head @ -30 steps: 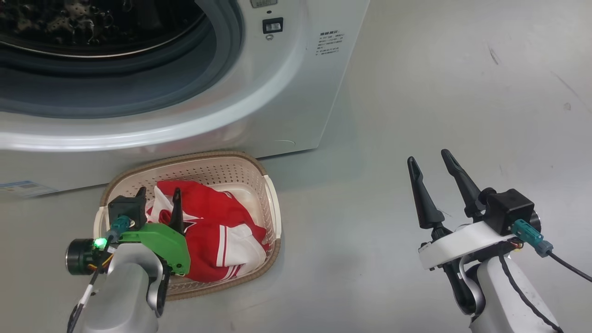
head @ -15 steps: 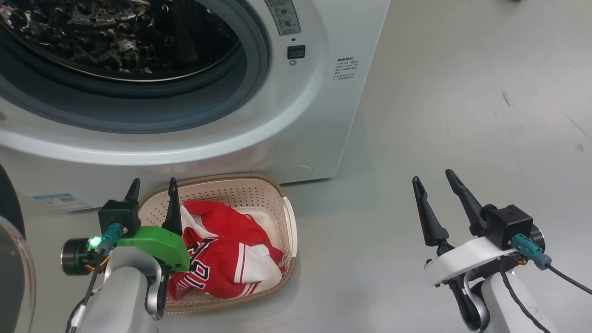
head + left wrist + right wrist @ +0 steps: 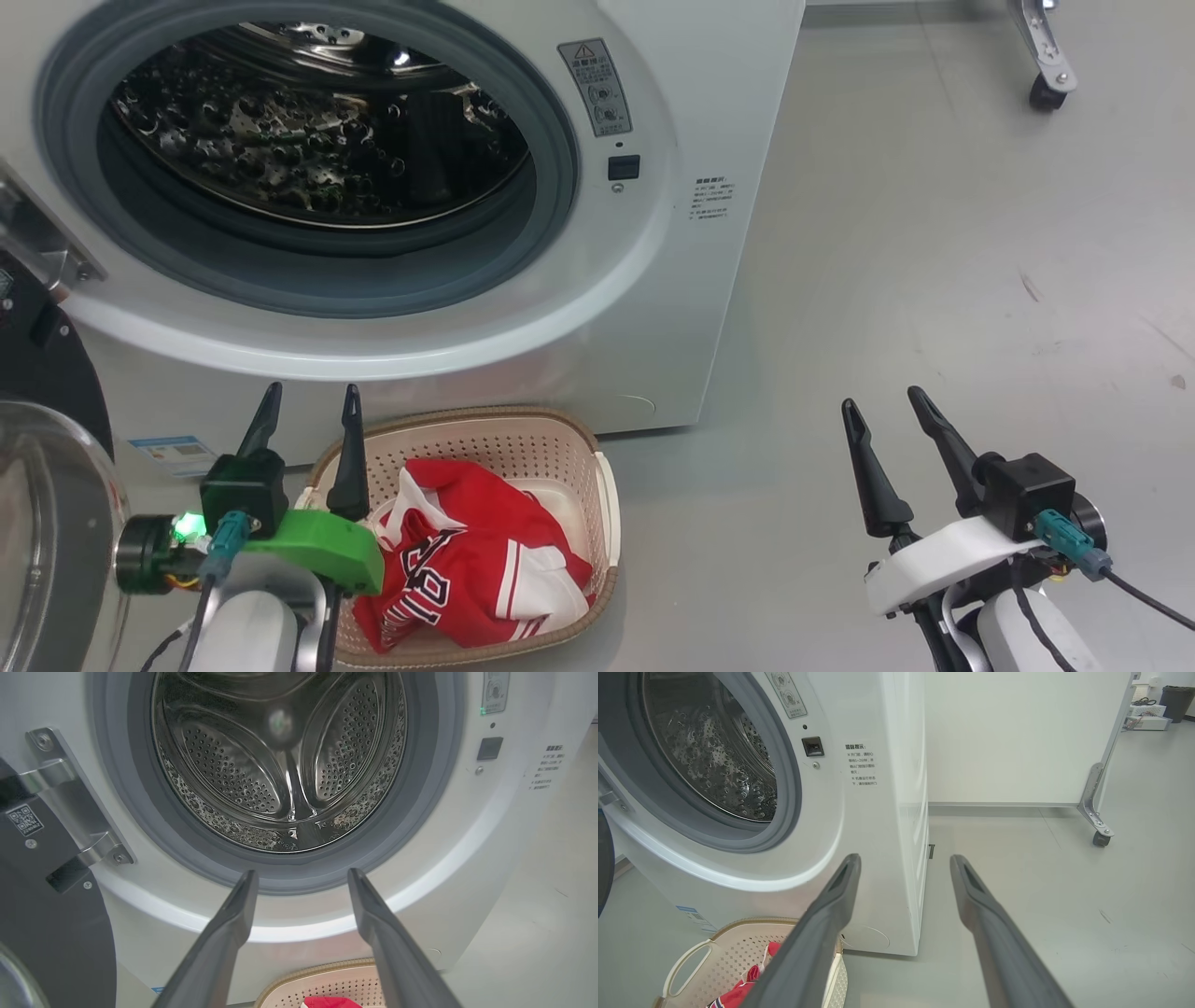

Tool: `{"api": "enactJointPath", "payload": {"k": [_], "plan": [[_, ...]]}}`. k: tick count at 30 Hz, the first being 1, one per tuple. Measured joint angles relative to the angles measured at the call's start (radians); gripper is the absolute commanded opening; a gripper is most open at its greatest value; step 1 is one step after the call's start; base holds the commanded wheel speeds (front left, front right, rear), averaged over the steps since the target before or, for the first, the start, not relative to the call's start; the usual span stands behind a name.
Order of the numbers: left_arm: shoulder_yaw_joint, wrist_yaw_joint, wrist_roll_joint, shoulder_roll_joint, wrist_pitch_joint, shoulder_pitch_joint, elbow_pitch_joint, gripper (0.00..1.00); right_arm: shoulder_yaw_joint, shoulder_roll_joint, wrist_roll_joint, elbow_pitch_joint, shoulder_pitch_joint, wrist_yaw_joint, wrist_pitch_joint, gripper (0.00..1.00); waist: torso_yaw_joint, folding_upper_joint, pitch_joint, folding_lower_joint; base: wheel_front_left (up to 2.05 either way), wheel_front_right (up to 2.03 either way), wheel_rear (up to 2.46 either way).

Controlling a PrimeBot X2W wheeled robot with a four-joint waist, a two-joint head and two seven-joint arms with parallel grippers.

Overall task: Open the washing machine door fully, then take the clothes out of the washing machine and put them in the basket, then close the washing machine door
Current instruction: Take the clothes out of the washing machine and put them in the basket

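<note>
Your left pincer [image 3: 312, 388] sits at 7 o'clock in the head view. Its two dark fingers are spread with nothing between them, and the tips point toward 12 at the white lower front of the washing machine [image 3: 691, 112]. One finger crosses the left rim of the basket [image 3: 523, 415] in that view.

Your right pincer [image 3: 881, 399] sits at 4 o'clock, also spread and empty. It is over bare grey floor [image 3: 934, 280], well apart from the machine's right front corner.

The clothes [image 3: 476, 551] are at 6 o'clock: a red jersey with white stripes and navy-and-white lettering, heaped in the basket's near and left part. The basket's far right corner is bare. The basket stands on the floor just in front of the machine, with its far rim near the front panel. You cannot tell whether the two touch.

The washing machine door [image 3: 42, 373] hangs swung out at 8 to 9 o'clock. Its black rim and glass bowl are cut by the view's left edge, just beside your left wrist. In the left wrist view the steel hinge [image 3: 70, 807] sits at 9 o'clock of the opening. The grey seal [image 3: 551, 187] rings the perforated steel drum [image 3: 308, 140].

Open floor runs from 1 to 5 o'clock, and a wheeled frame leg [image 3: 1046, 56] stands at 1 o'clock, well apart from both arms.
</note>
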Motion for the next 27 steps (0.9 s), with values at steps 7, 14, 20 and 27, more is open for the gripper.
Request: {"api": "enactJointPath", "payload": {"k": [7,14,20,27], "plan": [[-0.004,0.009,0.031,0.012,0.0,0.089,-0.072,1.0,0.001,-0.007,-0.007,-0.006,0.032,-0.008,0.0,1.0,0.009,0.0,-0.052,0.0,0.0,0.0,0.0],[-0.003,0.013,0.039,0.03,0.0,0.16,-0.123,1.0,0.003,-0.012,-0.015,-0.02,0.045,-0.016,0.0,1.0,0.011,0.0,-0.081,0.0,0.0,0.0,0.0],[-0.001,0.018,0.04,0.03,0.0,0.214,-0.166,1.0,0.011,-0.012,-0.018,-0.026,0.071,-0.017,0.001,1.0,0.007,0.0,-0.108,0.0,0.0,0.0,0.0],[-0.001,0.021,0.046,0.032,0.0,0.248,-0.195,1.0,0.011,-0.011,-0.018,-0.043,0.087,-0.019,0.009,1.0,-0.002,0.0,-0.128,-0.0001,0.0,0.0,0.0]]}}
